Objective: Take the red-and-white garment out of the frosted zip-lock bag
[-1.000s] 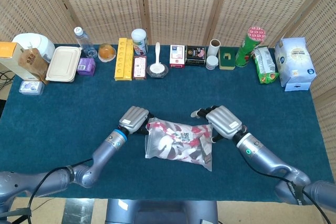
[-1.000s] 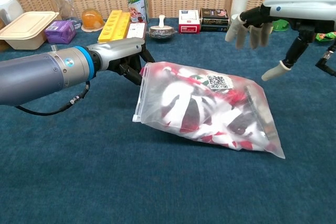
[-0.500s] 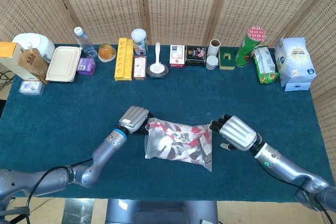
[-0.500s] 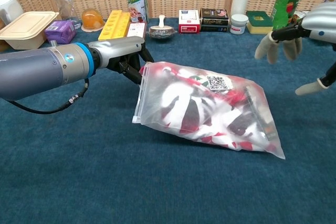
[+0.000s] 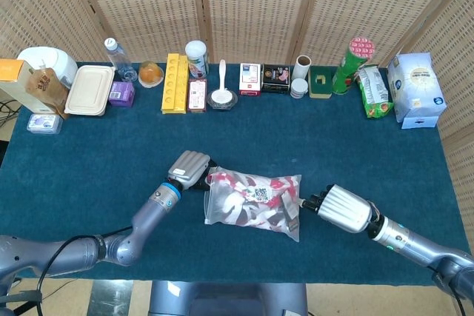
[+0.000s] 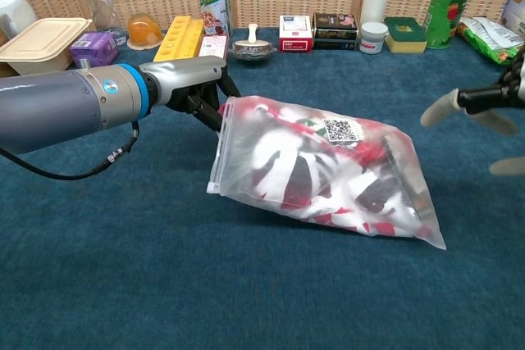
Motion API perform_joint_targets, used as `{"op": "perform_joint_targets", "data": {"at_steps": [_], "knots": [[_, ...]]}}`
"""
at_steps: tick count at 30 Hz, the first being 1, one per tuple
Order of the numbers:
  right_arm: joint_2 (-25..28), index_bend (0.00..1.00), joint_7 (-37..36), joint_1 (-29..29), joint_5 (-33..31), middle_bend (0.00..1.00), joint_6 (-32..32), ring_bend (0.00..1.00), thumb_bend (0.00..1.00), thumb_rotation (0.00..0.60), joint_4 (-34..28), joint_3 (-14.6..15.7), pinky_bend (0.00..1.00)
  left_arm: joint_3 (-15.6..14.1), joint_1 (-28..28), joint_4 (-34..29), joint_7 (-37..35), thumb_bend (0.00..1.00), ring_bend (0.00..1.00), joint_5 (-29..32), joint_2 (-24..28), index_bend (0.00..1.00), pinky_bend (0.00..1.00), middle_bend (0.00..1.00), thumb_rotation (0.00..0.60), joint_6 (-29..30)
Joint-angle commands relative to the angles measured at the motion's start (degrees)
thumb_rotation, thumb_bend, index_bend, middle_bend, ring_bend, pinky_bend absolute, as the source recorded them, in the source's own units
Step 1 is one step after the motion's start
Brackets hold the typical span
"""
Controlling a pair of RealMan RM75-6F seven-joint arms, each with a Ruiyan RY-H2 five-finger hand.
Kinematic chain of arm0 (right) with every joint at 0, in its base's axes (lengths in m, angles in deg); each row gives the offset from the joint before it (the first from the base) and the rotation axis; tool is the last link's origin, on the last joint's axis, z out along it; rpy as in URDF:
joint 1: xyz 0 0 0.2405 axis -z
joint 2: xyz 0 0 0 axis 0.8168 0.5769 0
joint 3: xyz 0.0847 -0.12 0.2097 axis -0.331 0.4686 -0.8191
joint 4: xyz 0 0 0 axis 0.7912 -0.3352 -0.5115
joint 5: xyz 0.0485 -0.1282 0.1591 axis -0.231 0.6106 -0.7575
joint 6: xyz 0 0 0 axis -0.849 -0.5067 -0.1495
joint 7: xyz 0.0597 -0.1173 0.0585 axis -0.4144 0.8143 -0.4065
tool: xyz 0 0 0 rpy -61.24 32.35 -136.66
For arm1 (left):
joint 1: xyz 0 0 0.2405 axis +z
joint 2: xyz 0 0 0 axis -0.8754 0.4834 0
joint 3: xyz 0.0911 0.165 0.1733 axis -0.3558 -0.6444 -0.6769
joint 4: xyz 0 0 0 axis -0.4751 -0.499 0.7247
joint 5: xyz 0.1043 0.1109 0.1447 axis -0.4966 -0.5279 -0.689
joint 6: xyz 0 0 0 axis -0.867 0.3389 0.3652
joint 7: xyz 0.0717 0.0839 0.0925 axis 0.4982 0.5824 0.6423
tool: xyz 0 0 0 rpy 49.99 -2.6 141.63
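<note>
Since the earlier frames the right hand [image 5: 342, 207] has dropped from above the bag [image 5: 254, 201] to its lower-right end, fingers apart, holding nothing. At centre frame the bag lies on the tabletop [image 5: 89, 153] with the garment [image 6: 312, 171] inside. Left hand [image 5: 189, 168] pinches the zip corner, probably to anchor it for opening.

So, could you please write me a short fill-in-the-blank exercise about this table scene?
1. The red-and-white garment lies inside the frosted ____.
2. The left hand rests at the bag's ____ end, by the zip strip.
3. The white spoon rests in a small ____ in the back row.
4. The right hand holds ____.

Missing words: zip-lock bag; left; bowl; nothing
</note>
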State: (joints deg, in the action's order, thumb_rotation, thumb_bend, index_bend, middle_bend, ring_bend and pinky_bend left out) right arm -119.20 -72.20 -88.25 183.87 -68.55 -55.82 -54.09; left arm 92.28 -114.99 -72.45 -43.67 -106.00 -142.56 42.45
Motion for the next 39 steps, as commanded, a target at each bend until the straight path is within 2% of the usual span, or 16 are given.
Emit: {"op": "perform_joint_targets", "data": {"at_steps": [1,18,29,39], "knots": [[-1.8,0.27,0.8,0.9,1.1,0.75,-1.8,0.96,0.09,0.600,2.2,1.3,1.00,-0.2,-0.6,-0.9,1.5,0.47,1.00,1.9,0.2,0.86,0.94,1.00,0.600,0.7],[-7.4,0.25,3.4,0.0,3.1,0.80,-2.8,1.00,0.15,0.600,7.3,3.4,1.00,-1.4,-2.3,-4.7,6.1,0.47,1.00,8.1,1.0,0.86,0.94,1.00,0.600,3.1],[-9.6,0.24,3.5,-0.8,3.2,0.81,-2.1,1.00,0.16,0.600,8.8,4.6,1.00,-1.9,-2.6,-5.6,6.4,0.47,1.00,9.3,1.4,0.86,0.94,1.00,0.600,3.7],[-12.0,0.27,3.8,-2.2,4.1,0.81,-1.9,1.00,0.24,0.600,9.9,5.6,1.00,-2.1,-3.0,-6.1,6.5,0.47,1.00,10.1,1.2,0.86,0.94,1.00,0.600,4.0]]}}
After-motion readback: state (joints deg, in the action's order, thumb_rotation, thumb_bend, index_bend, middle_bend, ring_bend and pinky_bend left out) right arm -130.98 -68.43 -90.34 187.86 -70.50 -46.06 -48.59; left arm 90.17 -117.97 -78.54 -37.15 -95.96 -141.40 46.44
